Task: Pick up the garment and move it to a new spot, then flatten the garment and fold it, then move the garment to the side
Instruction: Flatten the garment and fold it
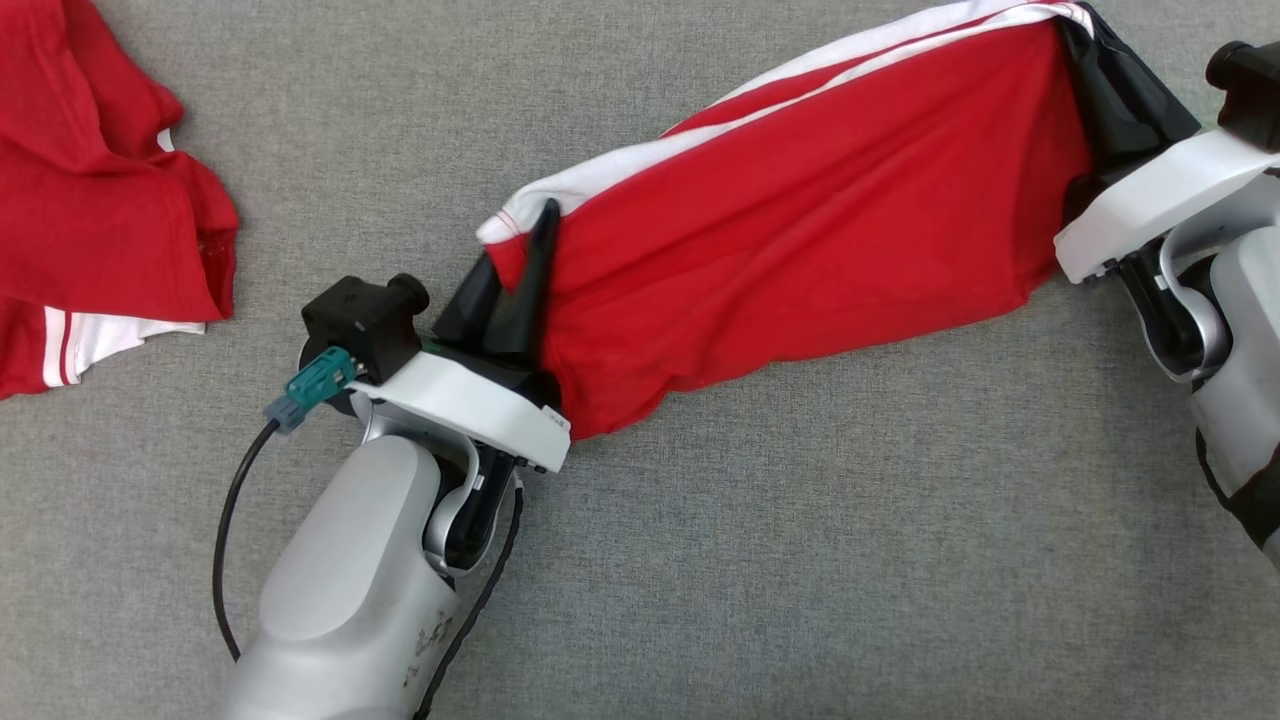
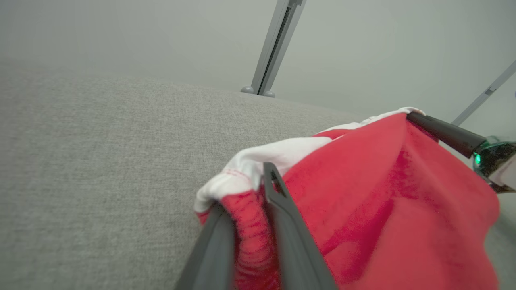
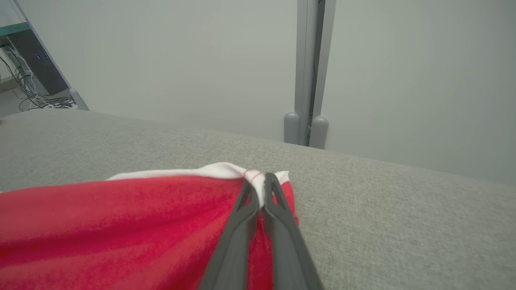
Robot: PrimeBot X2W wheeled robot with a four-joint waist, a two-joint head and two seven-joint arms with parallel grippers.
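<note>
A red garment (image 1: 800, 200) with white stripes along its far edge is stretched between my two grippers just over the grey cloth surface (image 1: 700, 560). My left gripper (image 1: 515, 240) holds its left corner, with bunched red cloth between the slightly parted fingers. My right gripper (image 1: 1085, 40) is shut on the right corner at the upper right. In the left wrist view the garment (image 2: 383, 201) fills the lower right, my left gripper (image 2: 242, 187) clasps its hem, and the other arm's finger (image 2: 443, 133) pinches the far corner. In the right wrist view my right gripper (image 3: 259, 181) pinches the white-edged corner of the garment (image 3: 121, 225).
A second red garment (image 1: 100, 180) with white stripes lies crumpled at the upper left. A black cable (image 1: 225, 520) loops beside my left forearm. A grey post (image 3: 308, 80) stands against the pale wall behind the surface's far edge.
</note>
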